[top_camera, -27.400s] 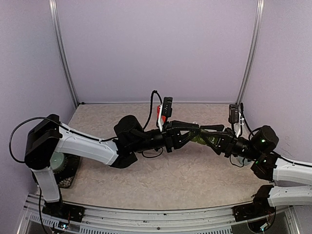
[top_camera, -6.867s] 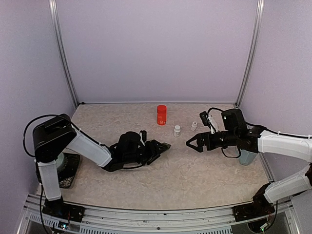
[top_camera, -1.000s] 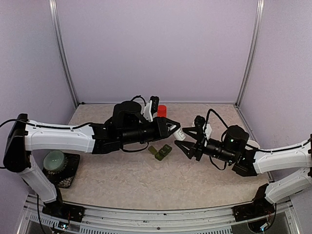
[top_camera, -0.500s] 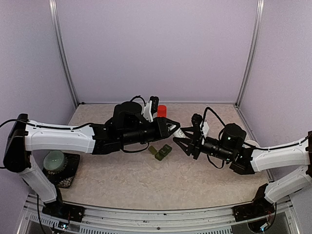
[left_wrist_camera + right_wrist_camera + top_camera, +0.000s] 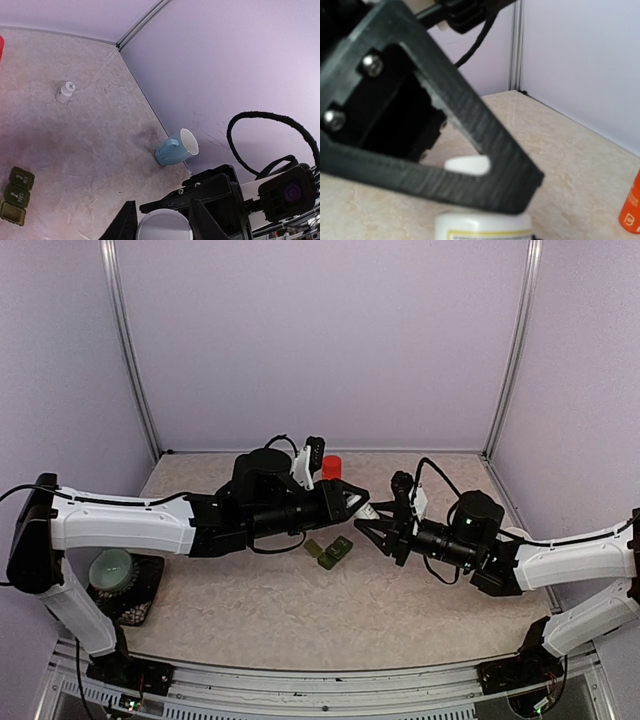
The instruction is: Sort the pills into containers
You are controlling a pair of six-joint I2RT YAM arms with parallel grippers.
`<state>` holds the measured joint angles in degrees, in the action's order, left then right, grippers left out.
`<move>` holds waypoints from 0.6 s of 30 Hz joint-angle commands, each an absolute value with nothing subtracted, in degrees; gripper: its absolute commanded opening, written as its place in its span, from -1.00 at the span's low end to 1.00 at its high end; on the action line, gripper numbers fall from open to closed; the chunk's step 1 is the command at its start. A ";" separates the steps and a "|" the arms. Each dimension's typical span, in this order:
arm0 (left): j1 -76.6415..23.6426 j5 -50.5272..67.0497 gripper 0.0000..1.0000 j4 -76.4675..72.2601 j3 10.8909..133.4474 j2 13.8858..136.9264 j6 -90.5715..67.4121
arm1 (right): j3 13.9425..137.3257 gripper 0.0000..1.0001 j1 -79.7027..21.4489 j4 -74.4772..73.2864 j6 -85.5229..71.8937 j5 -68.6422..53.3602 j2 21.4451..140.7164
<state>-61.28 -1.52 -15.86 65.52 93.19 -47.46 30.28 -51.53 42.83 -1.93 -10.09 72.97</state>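
White bottle (image 5: 162,227) pinched in my left fingers (image 5: 125,227); can't tell if right fingers (image 5: 380,533) grip it. Twisting might spill pills.

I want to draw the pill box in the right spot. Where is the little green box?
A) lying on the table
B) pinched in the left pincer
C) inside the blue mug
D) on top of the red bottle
A: the green box lies on the table, apart from the left pincer, which holds a white bottle, and from the right pincer.
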 commanded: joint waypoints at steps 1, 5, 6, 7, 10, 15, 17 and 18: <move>-61.87 -2.68 -0.06 -14.54 65.99 92.24 -45.18 | 31.50 -0.47 -52.06 42.22 -2.98 -12.05 71.85; -61.96 -3.64 0.44 -11.83 65.10 89.25 -41.98 | 29.84 -0.46 -52.10 41.42 -4.50 -13.96 68.49; -61.92 -3.75 0.52 -11.52 64.34 87.82 -40.60 | 29.14 -0.47 -52.12 40.93 -4.70 -14.67 67.14; -61.95 -3.85 0.59 -11.26 63.49 86.17 -39.15 | 28.49 -0.47 -52.12 40.54 -4.81 -15.56 65.91; -61.81 -3.31 0.75 -11.42 60.00 81.03 -33.67 | 26.01 -0.47 -51.97 40.26 -4.78 -18.84 61.63; -61.07 6.66 0.79 -10.91 58.06 76.52 -22.98 | 21.30 -0.50 -51.98 43.04 -4.04 -20.10 56.82; -61.06 12.89 0.80 -11.23 58.36 75.92 -18.83 | 20.27 -0.51 -51.90 44.07 -4.00 -20.46 56.48; -61.02 16.04 0.81 -11.09 58.67 76.04 -16.82 | 19.83 -0.53 -51.87 44.76 -4.16 -21.30 56.43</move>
